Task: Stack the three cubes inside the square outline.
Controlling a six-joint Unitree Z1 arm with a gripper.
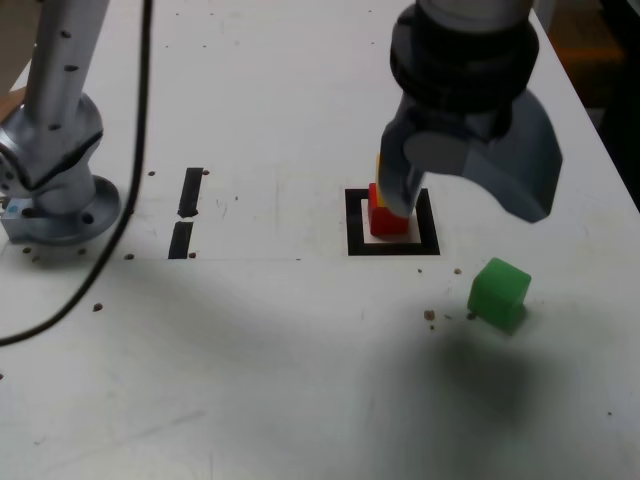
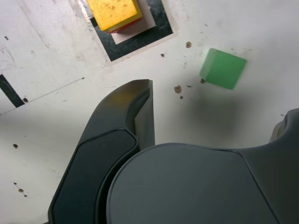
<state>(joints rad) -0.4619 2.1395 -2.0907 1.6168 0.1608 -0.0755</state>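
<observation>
Two matte cubes, yellow cube (image 2: 114, 13) on red cube (image 1: 386, 220), fill the taped square outline (image 1: 355, 243); pincer (image 1: 468, 178) wide, empty.

Bare table lies all round the green cube (image 1: 498, 291), so I can reach it freely. The yellow-on-red stack (image 1: 386, 212) stands clear of my pincer (image 1: 470, 180).

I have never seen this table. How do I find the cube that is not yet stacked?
Start at the square outline of black tape near the middle of the white table, where the yellow cube sits on the red cube. Look toward the exterior view's right and nearer the camera. The green cube lies there alone, outside the tape, the only green thing.
</observation>
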